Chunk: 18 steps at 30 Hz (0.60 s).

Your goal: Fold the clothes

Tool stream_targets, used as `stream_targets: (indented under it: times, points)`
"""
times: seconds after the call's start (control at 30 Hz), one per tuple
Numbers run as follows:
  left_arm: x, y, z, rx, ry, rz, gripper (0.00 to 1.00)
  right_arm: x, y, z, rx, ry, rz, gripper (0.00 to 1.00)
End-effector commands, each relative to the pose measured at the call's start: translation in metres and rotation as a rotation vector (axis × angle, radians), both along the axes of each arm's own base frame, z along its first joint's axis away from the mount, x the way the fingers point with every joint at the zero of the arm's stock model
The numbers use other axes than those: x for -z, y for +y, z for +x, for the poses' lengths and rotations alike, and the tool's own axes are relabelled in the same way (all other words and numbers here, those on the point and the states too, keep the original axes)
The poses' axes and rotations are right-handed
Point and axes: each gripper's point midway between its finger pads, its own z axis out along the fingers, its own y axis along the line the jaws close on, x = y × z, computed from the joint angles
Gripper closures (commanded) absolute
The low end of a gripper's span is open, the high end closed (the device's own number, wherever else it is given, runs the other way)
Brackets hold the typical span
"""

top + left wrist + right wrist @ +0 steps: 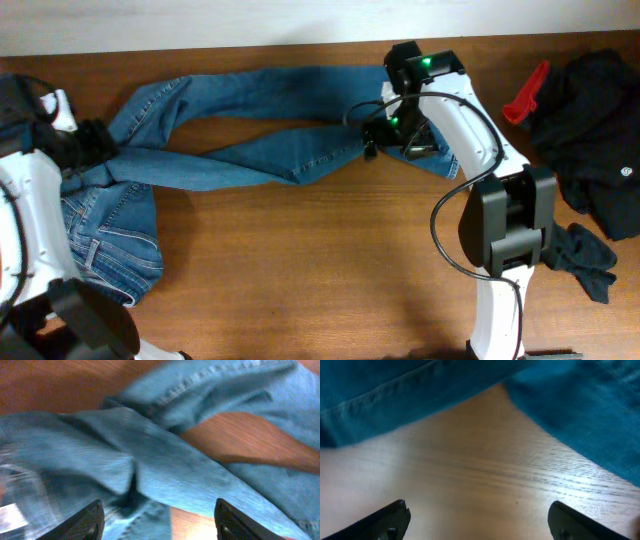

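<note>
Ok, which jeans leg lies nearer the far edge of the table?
The arched leg, which curves up along the far edge of the table. The straighter leg runs below it in the overhead view, closer to the middle.

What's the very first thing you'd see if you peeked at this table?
The big blue jeans jump out first, sprawled across the wooden table with two long legs stretching toward the right. A robot arm reaches in at each end of them, with the left gripper and the right gripper both open. At the right edge lies a dark heap of clothes with a red object beside it.
</note>
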Motion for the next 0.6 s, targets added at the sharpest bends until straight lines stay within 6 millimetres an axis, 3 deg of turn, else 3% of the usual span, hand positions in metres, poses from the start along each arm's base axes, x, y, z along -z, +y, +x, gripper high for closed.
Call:
stream_targets:
  times: [0.0,0.23,0.3,0.43,0.5,0.57]
  points:
    - [-0.002,-0.029,0.009,0.096,-0.015,-0.024,0.31,0.029,-0.027,0.015,0.207,0.043,-0.029,0.08]
    - [-0.001,-0.060,0.014,0.181,-0.003,-0.012,0.31,0.057,-0.041,0.060,0.317,-0.061,0.017,0.16]
    - [0.000,-0.063,0.015,0.188,0.006,0.009,0.31,0.054,-0.038,0.081,0.316,-0.142,0.047,0.21]
    - [0.001,-0.066,0.014,0.193,0.019,0.025,0.31,0.049,-0.031,0.098,0.333,-0.205,0.094,0.37]
    - [0.001,-0.068,0.013,0.196,0.024,0.023,0.31,0.046,-0.026,0.102,0.340,-0.215,0.125,0.36]
    - [0.002,-0.068,0.011,0.195,0.030,0.022,0.31,0.044,-0.023,0.103,0.336,-0.213,0.149,0.25]
